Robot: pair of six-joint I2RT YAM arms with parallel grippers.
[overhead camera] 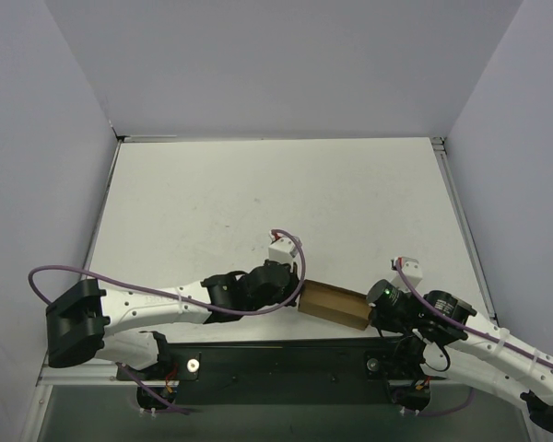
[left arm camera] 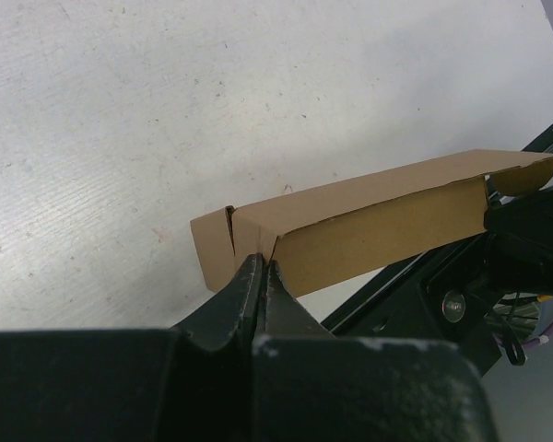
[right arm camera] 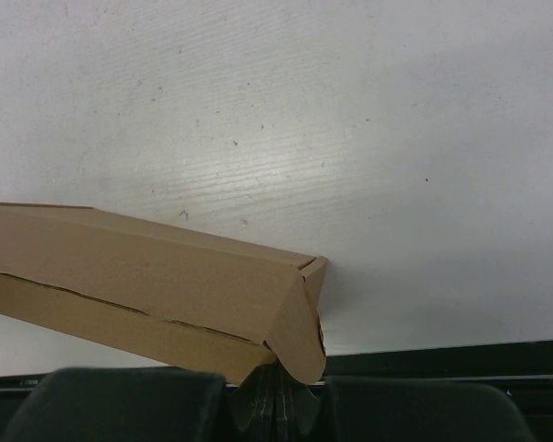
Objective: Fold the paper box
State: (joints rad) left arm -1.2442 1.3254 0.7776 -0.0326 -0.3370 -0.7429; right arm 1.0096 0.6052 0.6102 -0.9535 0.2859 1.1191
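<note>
The paper box (overhead camera: 334, 305) is a long brown cardboard box, folded into shape, near the table's front edge between my two arms. My left gripper (overhead camera: 300, 293) is at its left end. In the left wrist view the jaws (left arm camera: 261, 270) are pressed together at the lower edge of the box (left arm camera: 378, 226), beside a slit near its end flap. My right gripper (overhead camera: 373, 313) is at its right end. In the right wrist view the fingers (right arm camera: 278, 382) are shut under the rounded end flap of the box (right arm camera: 147, 276), which hides their tips.
The white table (overhead camera: 276, 203) stretches away behind the box. A black rail (overhead camera: 286, 354) runs along the front edge just below the box. Pale walls enclose the table on the left, back and right.
</note>
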